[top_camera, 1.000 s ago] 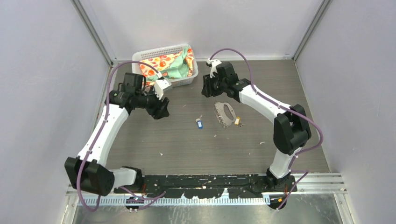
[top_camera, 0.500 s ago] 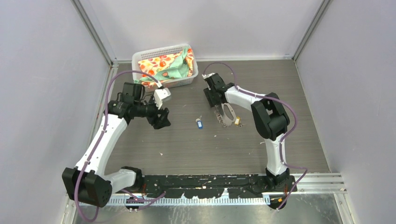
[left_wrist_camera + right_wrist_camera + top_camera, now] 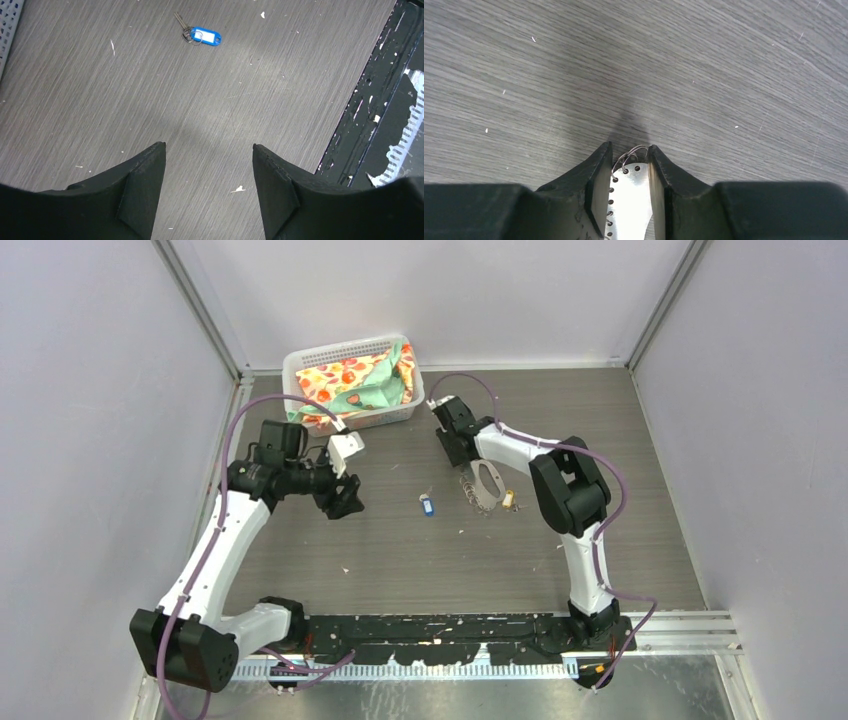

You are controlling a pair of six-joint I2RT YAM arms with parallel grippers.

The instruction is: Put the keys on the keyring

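A: The keyring (image 3: 631, 200) is being dealt with first. One end of it is seen wedged between the fingers of the right gripper (image 3: 629, 149), which are drawn in against both its edges. By the wrist view, it is clamped.

B: It is found near the middle of the table (image 3: 400, 560), a little to the right, with the rest of the plate lying flat on the wood. From above it is not judged to be lifted.

A: The left gripper (image 3: 207, 146) is held with its fingers well apart over bare wood, and nothing is between them. The blue key (image 3: 205, 36) is seen ahead of it, well apart.

B: The yellow key (image 3: 509, 499) is seen just beside the keyring on its right, and the blue one near it on the left. Neither is threaded.

A: So the step in hand is judged to be the securing of the ring. Next, a firm hold is called for and the ring is to be raised and steadied. The blue key is then to be pinched by its head, and for so tiny a target a careful descent is needed.
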